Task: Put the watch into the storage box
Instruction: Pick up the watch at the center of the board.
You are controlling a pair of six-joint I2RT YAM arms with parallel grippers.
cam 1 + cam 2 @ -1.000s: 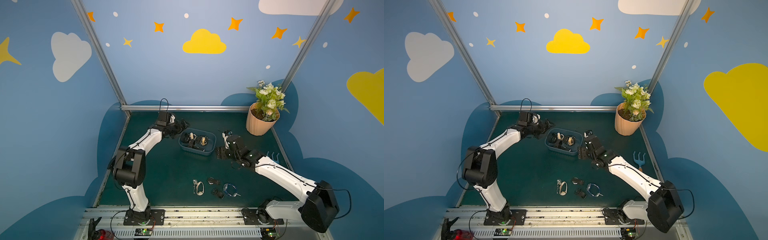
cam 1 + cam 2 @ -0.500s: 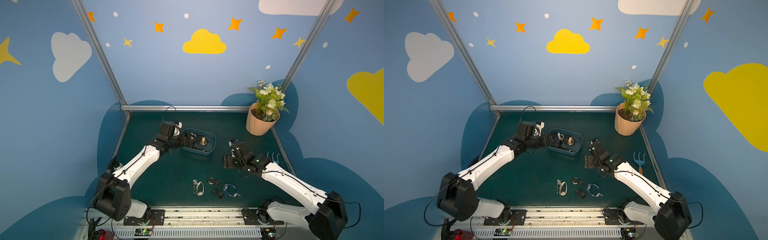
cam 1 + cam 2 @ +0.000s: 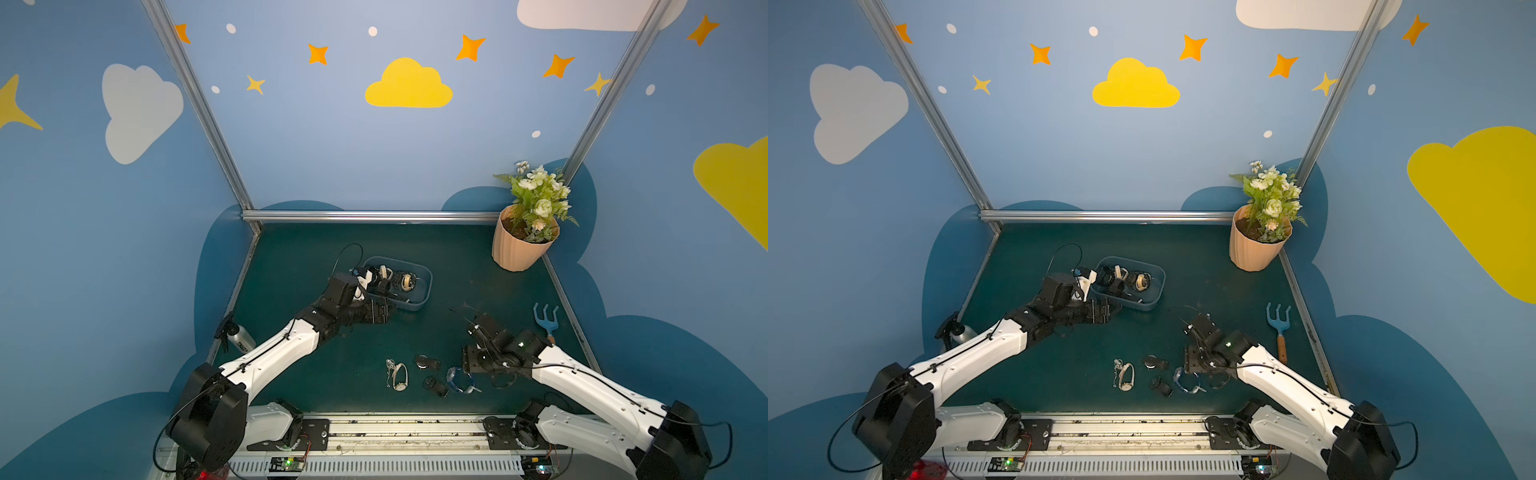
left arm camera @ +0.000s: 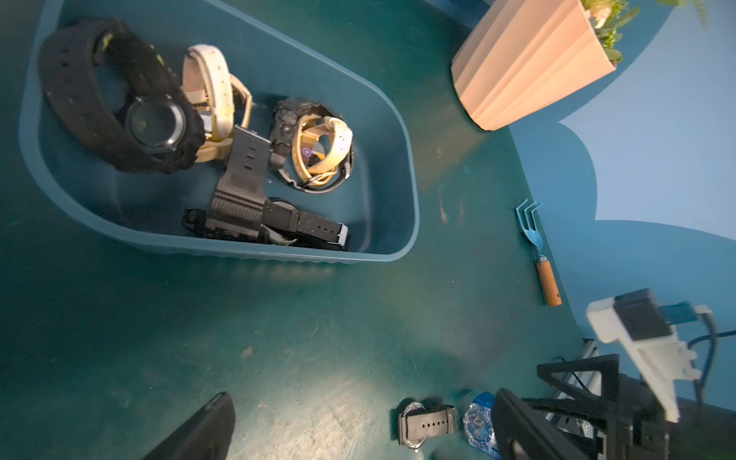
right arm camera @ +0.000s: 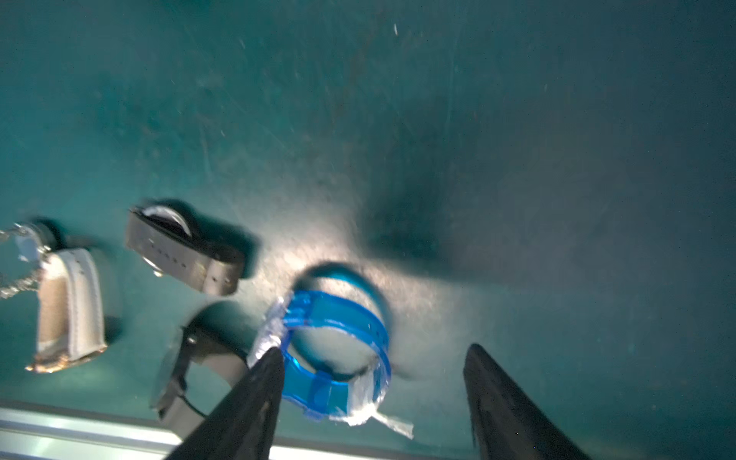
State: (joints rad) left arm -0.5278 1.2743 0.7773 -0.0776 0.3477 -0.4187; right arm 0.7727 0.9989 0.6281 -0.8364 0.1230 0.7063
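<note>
The blue-grey storage box (image 3: 424, 291) (image 3: 1158, 291) (image 4: 410, 191) sits mid-table and holds several watches. On the mat near the front lie a clear blue watch (image 3: 459, 380) (image 3: 1185, 381) (image 5: 338, 338), two black watches (image 3: 426, 363) (image 3: 435, 385) and a white-strapped one (image 3: 400, 376). My right gripper (image 3: 468, 371) (image 5: 374, 348) hangs low over the blue watch, open. The watch lies between its fingers, against one fingertip (image 5: 271, 366). My left gripper (image 3: 380, 316) (image 4: 362, 398) is open and empty, just in front of the box's near left corner.
A peach flowerpot (image 3: 521, 245) with flowers stands at the back right. A blue hand rake (image 3: 546, 322) lies by the right edge. A metal bottle (image 3: 240, 337) lies at the left edge. The front rail (image 5: 79, 434) runs close in front of the loose watches.
The right arm swung from beside the box to the front, down over the blue watch, and its jaws narrowed a little. The left arm drew back from over the box toward the front.
</note>
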